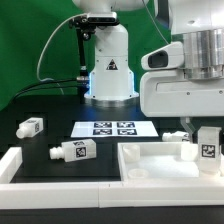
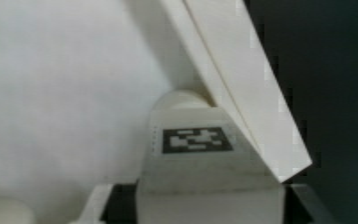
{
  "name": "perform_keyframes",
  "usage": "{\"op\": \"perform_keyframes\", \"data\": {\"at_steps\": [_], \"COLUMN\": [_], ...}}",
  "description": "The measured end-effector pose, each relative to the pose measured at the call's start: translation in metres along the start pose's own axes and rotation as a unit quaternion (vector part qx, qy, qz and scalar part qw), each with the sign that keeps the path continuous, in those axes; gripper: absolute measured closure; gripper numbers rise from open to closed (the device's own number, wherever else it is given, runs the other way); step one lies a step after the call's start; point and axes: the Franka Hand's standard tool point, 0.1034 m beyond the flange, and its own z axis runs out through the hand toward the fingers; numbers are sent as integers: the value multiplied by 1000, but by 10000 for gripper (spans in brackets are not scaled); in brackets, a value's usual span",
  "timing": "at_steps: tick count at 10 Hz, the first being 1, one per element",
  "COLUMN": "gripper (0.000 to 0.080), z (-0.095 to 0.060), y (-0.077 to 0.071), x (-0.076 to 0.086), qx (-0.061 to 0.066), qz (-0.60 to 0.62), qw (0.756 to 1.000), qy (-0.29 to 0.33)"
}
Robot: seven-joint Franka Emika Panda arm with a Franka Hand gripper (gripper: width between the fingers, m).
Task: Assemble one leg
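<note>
In the exterior view my gripper is at the right, over the white square tabletop. It is shut on an upright white leg with a black-and-white tag, held at the tabletop's right part. In the wrist view the leg fills the gap between my dark fingers, its tag facing the camera. The tabletop's flat inside and its raised rim lie beyond it. Two more legs lie on the dark table at the exterior view's left, one further back and one nearer.
The marker board lies flat behind the tabletop, in front of the robot base. A white ledge runs along the front left. Cables hang at the back left.
</note>
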Motion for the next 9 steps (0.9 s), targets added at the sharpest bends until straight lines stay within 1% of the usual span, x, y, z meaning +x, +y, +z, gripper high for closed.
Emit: {"op": "perform_keyframes", "data": {"at_steps": [2, 3, 4, 5, 6, 7, 8, 9], "gripper": [515, 515, 515, 515, 515, 515, 462, 327], "z": [1, 1, 1, 2, 2, 2, 3, 3], "y": [0, 0, 0, -2, -4, -4, -4, -4], "x": [0, 1, 2, 0, -1, -1, -1, -1], "qx": [-1, 5, 10, 18, 20, 20, 20, 19], "qz": [127, 214, 306, 392, 448, 455, 445, 430], "qw": [992, 977, 952, 920, 894, 890, 895, 903], "qy": [1, 1, 5, 5, 7, 9, 10, 10]}}
